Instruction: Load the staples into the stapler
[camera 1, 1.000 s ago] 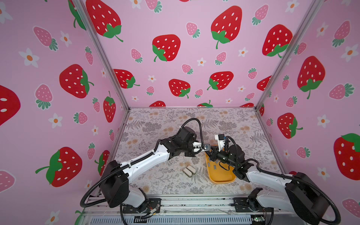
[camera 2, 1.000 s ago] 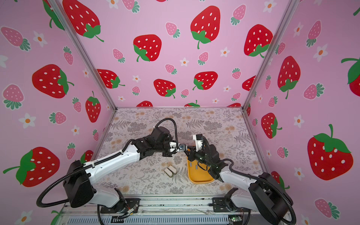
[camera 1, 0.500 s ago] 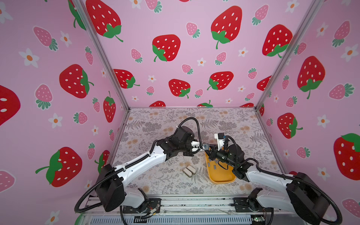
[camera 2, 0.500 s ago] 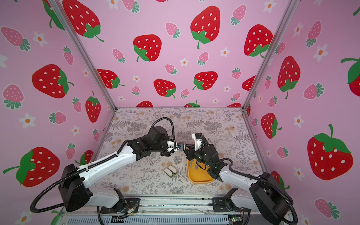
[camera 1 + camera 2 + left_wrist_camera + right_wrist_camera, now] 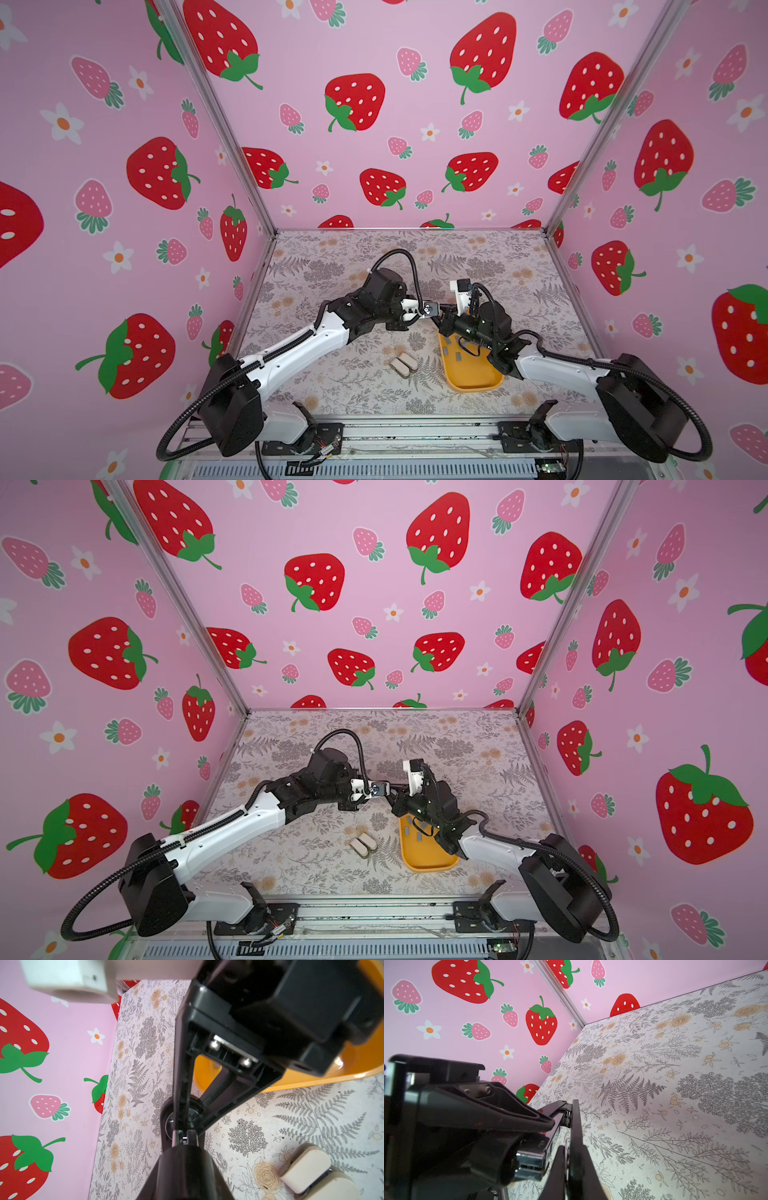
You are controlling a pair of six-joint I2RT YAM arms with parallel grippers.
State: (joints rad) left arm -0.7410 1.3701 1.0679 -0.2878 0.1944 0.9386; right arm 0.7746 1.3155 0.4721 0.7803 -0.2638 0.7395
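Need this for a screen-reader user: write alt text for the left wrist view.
Close up, the left gripper and the right gripper meet tip to tip, both shut on the black stapler over the floral table. Behind them is an orange tray; two cream-topped objects lie on the table nearby.

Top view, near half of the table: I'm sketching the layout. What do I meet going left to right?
Left arm's white forearm link → pair of small stubby cream-topped objects → orange-yellow plastic tray, with small grey metal staples in it → right arm's white forearm link.
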